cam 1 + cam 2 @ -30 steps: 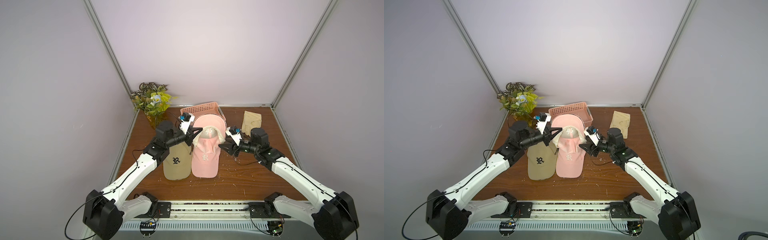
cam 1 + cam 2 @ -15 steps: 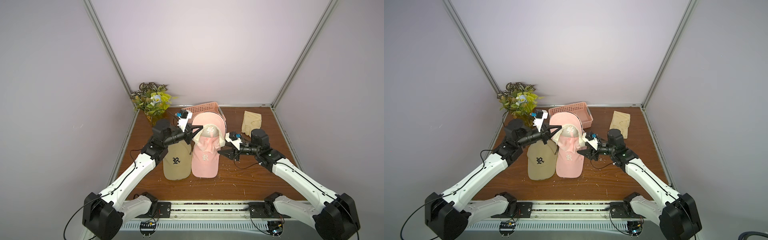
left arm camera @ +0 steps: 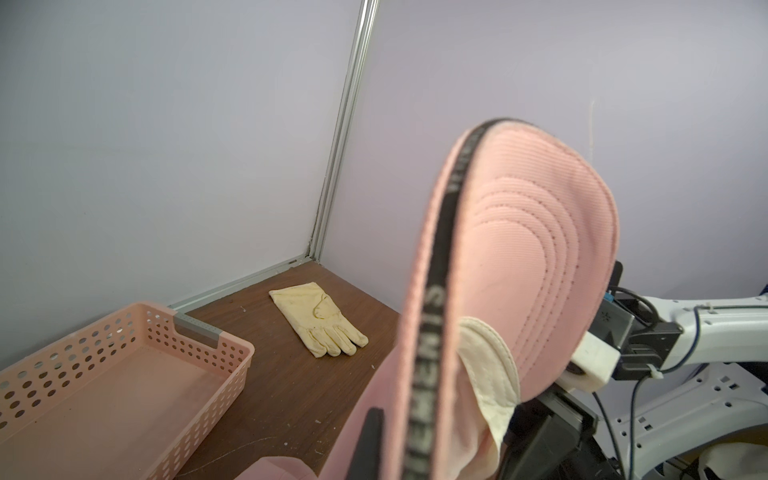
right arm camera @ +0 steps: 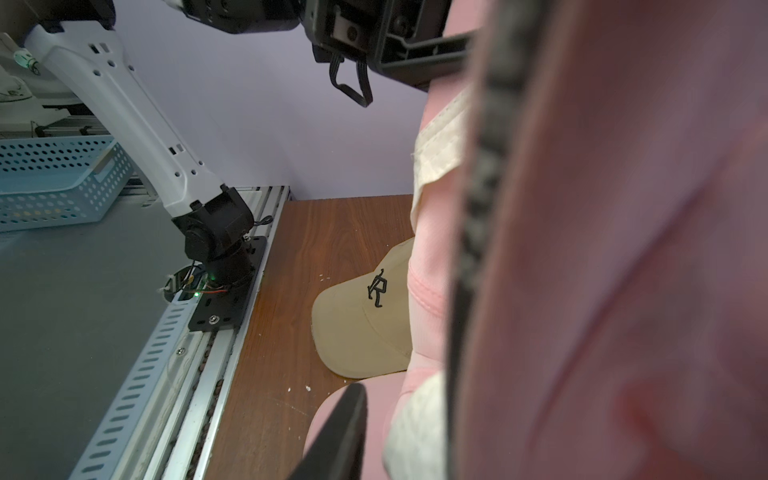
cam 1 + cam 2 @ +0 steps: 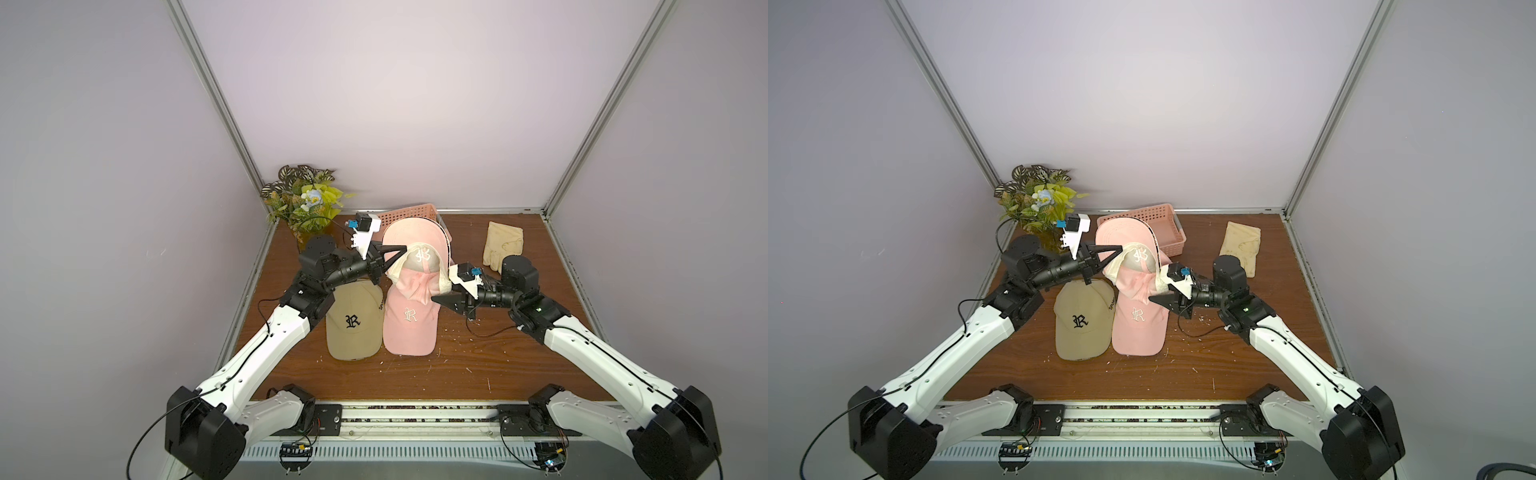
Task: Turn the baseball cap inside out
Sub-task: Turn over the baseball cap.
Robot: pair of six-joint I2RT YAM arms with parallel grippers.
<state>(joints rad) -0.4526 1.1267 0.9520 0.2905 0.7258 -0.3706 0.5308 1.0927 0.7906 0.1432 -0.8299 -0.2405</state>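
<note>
The pink baseball cap is seen lifted off the worktop, above its middle toward the back edge. Its brim is tipped up and its crown pushed partly through, so cream lining and a mirrored logo are shown. The left gripper is clamped tight on its left rim, though only one finger can be made out in the left wrist view. The right gripper is pressed into the drooping folds opposite, but its jaws are part open and closing and no grip can be judged; the right part of that wrist view is filled with blurred pink. Beneath, a second pink cap is partly covered, with a tan cap just beside it. A pink basket is half hidden at the back edge, a glove is spotted near the back right corner, and a plant in the back left.
</note>
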